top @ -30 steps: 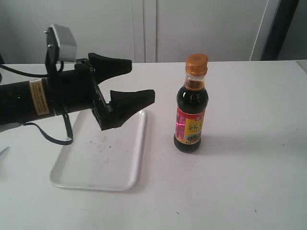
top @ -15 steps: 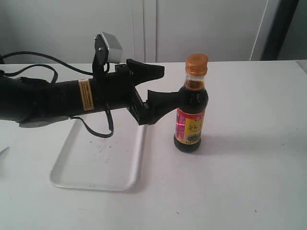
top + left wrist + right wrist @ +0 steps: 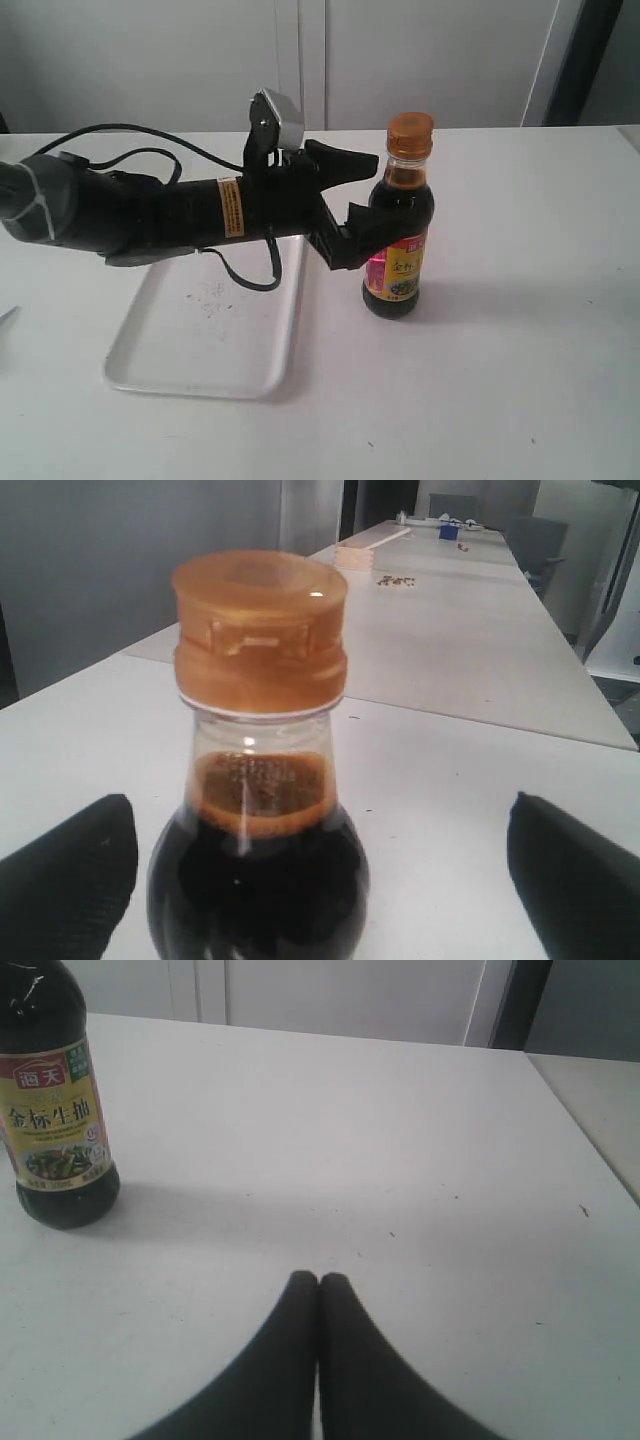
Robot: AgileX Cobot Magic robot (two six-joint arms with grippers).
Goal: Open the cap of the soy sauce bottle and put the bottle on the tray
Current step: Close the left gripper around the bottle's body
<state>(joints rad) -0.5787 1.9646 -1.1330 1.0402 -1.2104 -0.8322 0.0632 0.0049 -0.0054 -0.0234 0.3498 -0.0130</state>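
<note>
Standing upright right of the tray (image 3: 150, 365), the soy sauce bottle (image 3: 398, 225) sits between the left gripper's (image 3: 362, 190) spread fingers, cap (image 3: 260, 630) unopened. Right gripper (image 3: 319, 1290) fingers together.

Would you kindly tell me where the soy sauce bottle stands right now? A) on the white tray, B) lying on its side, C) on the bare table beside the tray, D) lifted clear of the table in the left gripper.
C: the soy sauce bottle stands upright on the table, right of the tray, cap shut.
</note>
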